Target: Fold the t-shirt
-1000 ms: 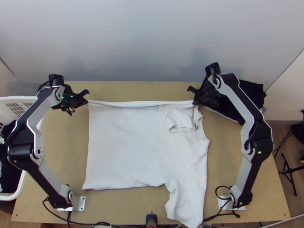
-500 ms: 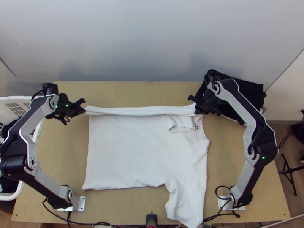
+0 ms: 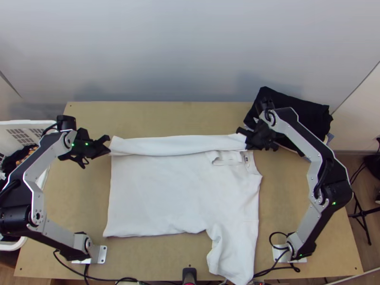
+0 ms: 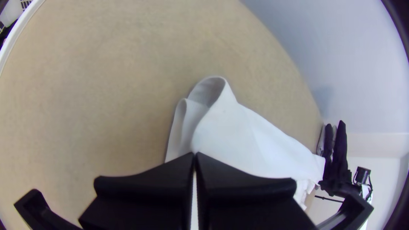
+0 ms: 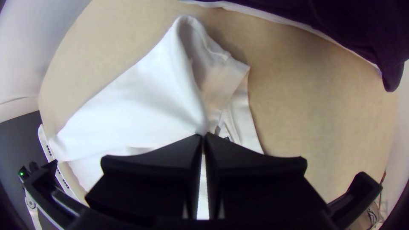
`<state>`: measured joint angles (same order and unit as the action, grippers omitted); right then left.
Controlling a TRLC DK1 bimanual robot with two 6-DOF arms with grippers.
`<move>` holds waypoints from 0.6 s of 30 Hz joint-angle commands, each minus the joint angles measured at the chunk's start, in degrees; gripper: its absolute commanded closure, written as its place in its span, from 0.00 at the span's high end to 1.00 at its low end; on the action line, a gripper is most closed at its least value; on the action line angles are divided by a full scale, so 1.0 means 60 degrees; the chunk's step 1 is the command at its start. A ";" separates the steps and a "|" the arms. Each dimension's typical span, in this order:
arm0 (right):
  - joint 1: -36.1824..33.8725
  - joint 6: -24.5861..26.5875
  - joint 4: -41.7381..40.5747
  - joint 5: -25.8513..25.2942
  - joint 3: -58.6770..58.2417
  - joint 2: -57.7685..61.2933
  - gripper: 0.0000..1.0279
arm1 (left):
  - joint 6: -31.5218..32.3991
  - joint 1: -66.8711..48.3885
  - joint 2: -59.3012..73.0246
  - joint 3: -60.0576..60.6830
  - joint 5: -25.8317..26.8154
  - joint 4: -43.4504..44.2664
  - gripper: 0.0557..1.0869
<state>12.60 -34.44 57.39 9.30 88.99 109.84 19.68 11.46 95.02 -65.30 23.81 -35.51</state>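
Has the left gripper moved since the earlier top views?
Yes. Judged against the far edge of the table, the left gripper has moved away from it, toward the near side.

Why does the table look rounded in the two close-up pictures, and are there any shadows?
Left wrist view: fisheye distortion bows the edge of the table into an arc; corners are dark. Right wrist view: similar bending, plus a soft shadow beside the raised fold of the white t-shirt. Top view: table edges look nearly straight; faint shadows on the wall behind.
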 commanded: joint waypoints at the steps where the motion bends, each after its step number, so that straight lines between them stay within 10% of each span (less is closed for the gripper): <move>1: 0.0053 -0.0091 -0.0409 -0.0964 -0.0623 -0.0348 0.04 | -0.0175 -0.0109 -0.0442 0.0570 0.0001 0.0176 0.19; 3: 0.0083 -0.0105 -0.0394 -0.1111 -0.0725 -0.0582 0.21 | -0.0380 -0.0153 -0.0574 0.0673 0.0001 0.0088 0.55; 13: 0.0273 -0.0032 -0.0043 -0.1067 -0.1868 -0.3234 0.59 | -0.1039 -0.0021 -0.2361 0.0893 -0.0673 -0.0454 0.69; 18: 0.0976 0.0437 -0.0116 -0.0788 -0.2879 -0.5270 0.60 | -0.1288 0.0082 -0.2859 0.0761 -0.0717 -0.1099 0.68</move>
<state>14.66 -33.80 56.42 3.01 78.06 91.33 13.87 11.33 82.74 -60.64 20.40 -38.57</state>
